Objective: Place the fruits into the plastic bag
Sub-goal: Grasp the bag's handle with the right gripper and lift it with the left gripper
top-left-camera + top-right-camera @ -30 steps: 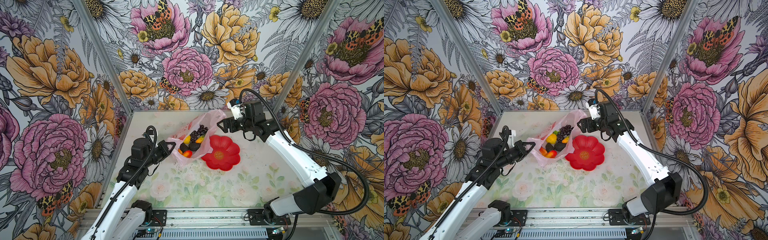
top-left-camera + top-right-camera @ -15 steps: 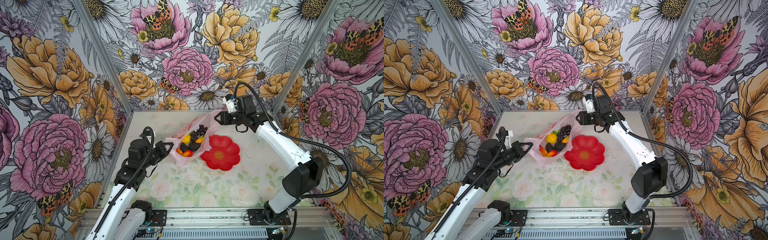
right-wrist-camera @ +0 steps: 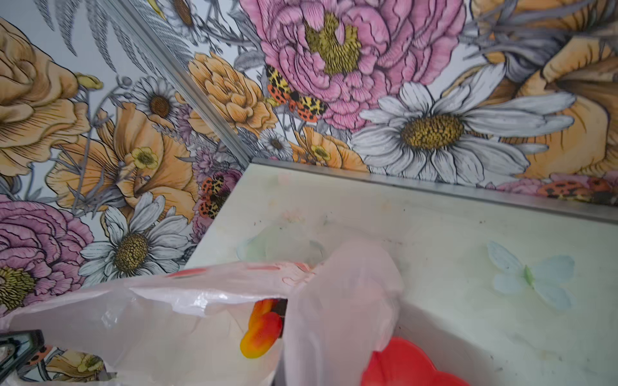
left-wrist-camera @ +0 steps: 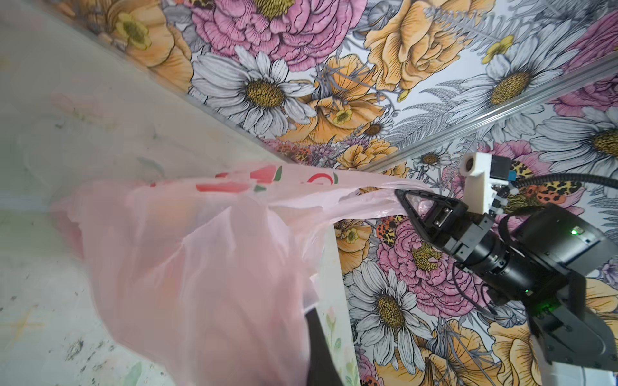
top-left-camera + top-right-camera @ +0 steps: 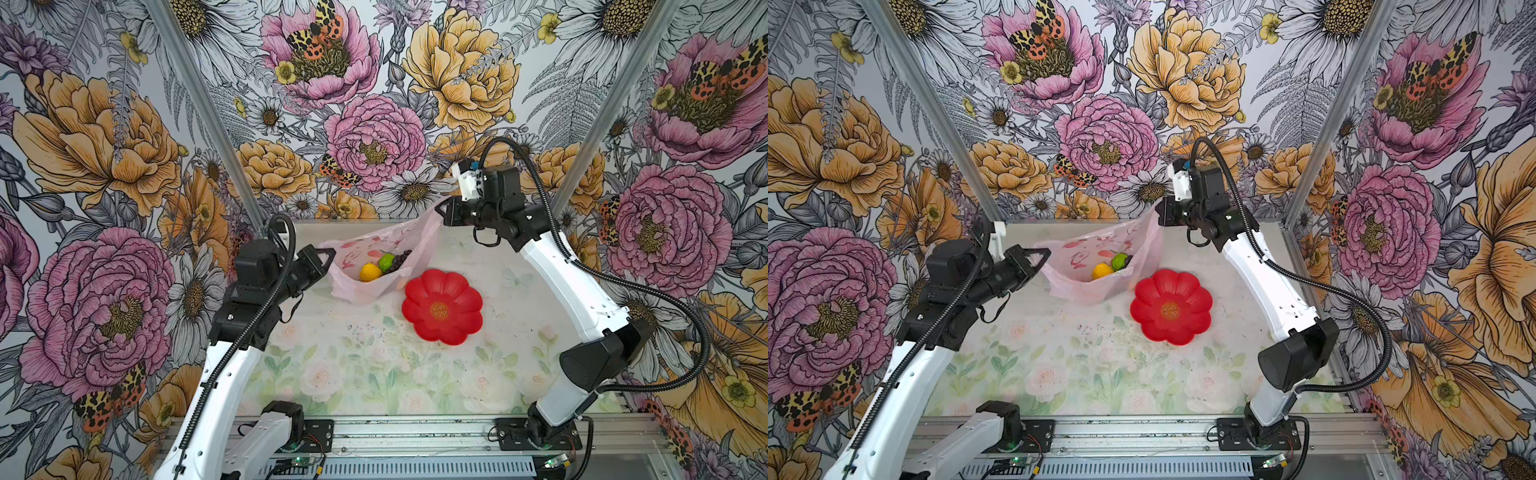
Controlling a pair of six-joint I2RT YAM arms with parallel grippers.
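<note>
The pink plastic bag (image 5: 357,286) hangs stretched between my two grippers above the back of the table, mouth open upward. My left gripper (image 5: 329,253) is shut on its left handle, and my right gripper (image 5: 441,210) is shut on its raised right handle. Inside the bag lie a yellow fruit (image 5: 370,272), a green lime (image 5: 385,262) and purple grapes (image 5: 400,258). The right wrist view shows a red-yellow peach (image 3: 262,331) through the bag's (image 3: 160,320) mouth. In the left wrist view the bag (image 4: 200,267) fills the front, with the right gripper (image 4: 403,197) pinching its far end.
A red flower-shaped plate (image 5: 442,307) lies empty on the table just right of the bag, also in a top view (image 5: 1171,306). The enclosure's back wall and its corner posts stand close behind both grippers.
My right gripper moved in to the bag's right handle, shut on it and lifted it. The left gripper rose too, so the bag now hangs stretched between them.
</note>
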